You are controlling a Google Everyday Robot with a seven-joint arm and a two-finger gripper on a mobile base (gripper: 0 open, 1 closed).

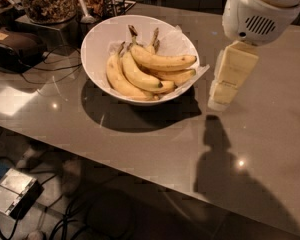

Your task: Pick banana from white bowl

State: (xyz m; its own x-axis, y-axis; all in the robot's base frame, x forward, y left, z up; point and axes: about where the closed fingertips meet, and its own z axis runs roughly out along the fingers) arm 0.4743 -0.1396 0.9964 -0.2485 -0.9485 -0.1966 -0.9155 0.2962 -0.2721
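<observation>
The white bowl (96, 44) with a thin paper liner (176, 38) stands on the grey table, left of centre. Several yellow bananas lie in it. The banana (162, 62) lies on top, with its dark stem toward the back and its darker tip toward the right rim. My gripper (221, 100) hangs from the white arm (260, 11) just right of the bowl. Its cream tip is well above the table, beside the bowl's right rim, and holds nothing that I can see.
A glass jar of nuts (46, 1) and a spoon (85, 10) stand behind the bowl. A black device (16, 46) with cables lies to its left. The table's front edge (140, 176) runs diagonally. A box (12, 194) and cables lie on the floor.
</observation>
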